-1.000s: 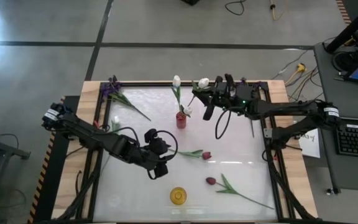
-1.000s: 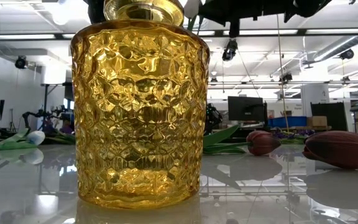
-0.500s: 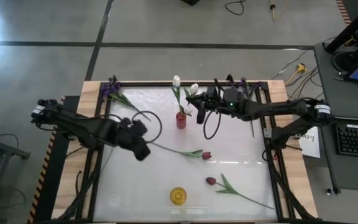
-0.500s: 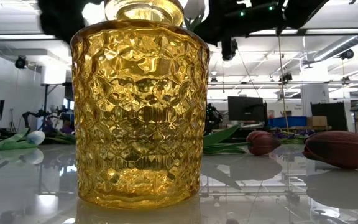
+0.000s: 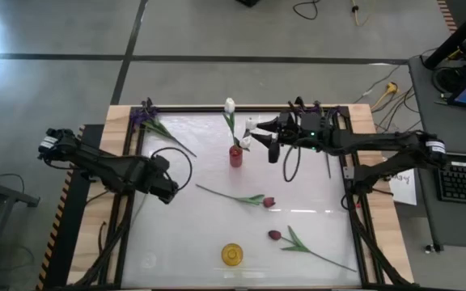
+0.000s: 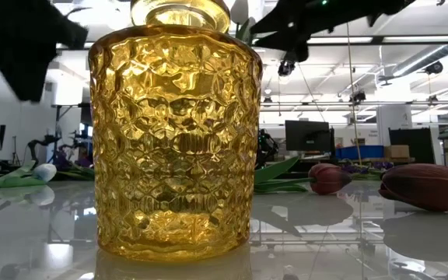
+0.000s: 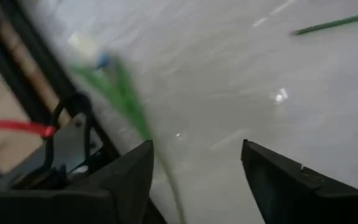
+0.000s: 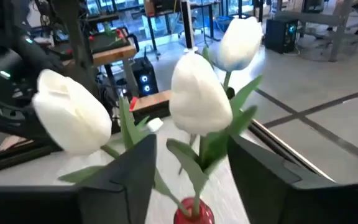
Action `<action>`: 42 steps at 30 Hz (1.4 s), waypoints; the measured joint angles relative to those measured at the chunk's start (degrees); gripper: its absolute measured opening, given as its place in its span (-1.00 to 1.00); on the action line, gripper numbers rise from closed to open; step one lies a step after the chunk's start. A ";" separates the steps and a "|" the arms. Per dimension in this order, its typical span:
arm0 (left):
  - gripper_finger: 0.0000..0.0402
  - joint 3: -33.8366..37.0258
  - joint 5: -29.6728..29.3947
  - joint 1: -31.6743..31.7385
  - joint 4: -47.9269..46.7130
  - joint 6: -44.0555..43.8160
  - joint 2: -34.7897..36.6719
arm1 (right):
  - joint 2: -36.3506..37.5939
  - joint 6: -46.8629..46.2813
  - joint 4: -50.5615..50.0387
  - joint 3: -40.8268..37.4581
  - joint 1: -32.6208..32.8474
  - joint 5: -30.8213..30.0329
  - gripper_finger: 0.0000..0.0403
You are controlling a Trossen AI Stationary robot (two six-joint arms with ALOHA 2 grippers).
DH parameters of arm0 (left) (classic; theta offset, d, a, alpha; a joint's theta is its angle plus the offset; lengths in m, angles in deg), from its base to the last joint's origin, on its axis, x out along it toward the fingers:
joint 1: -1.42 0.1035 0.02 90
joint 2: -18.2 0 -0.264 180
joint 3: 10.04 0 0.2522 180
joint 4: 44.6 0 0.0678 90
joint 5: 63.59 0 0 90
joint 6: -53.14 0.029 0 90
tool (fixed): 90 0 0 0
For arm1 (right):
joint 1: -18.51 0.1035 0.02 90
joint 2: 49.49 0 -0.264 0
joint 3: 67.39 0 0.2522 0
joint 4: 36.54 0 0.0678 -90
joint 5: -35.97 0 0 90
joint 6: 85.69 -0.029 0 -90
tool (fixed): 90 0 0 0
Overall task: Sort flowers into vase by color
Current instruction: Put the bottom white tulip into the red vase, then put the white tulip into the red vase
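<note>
At the near edge of the table (image 5: 176, 242) stands a yellow glass vase (image 5: 232, 254), with two dark red tulips (image 5: 275, 234) lying flat just behind it. Over the table's left side the left gripper (image 5: 166, 191) hangs with fingers wide apart and empty. Farther back, the right gripper (image 5: 255, 128) has let go of a white tulip (image 8: 73, 118) in the small red vase (image 5: 235, 156), which already contains white tulips (image 8: 199, 93); purple flowers (image 5: 146, 115) lie at the far left corner.

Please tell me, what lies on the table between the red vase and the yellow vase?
In the high view, one dark red tulip lies between the red vase and the yellow vase.
</note>
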 joint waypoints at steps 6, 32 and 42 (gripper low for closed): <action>0.24 10.62 3.42 5.11 3.75 -6.47 1.68 | 7.07 0.90 -9.06 0.00 0.49 0.00 0.10; 0.00 16.60 -0.71 39.97 16.10 16.19 -16.62 | 13.38 -1.90 -21.37 -0.11 12.66 -0.28 0.12; -0.02 22.19 2.47 39.77 26.77 18.38 -21.04 | 13.38 -1.81 -22.33 -0.11 14.16 -3.64 0.12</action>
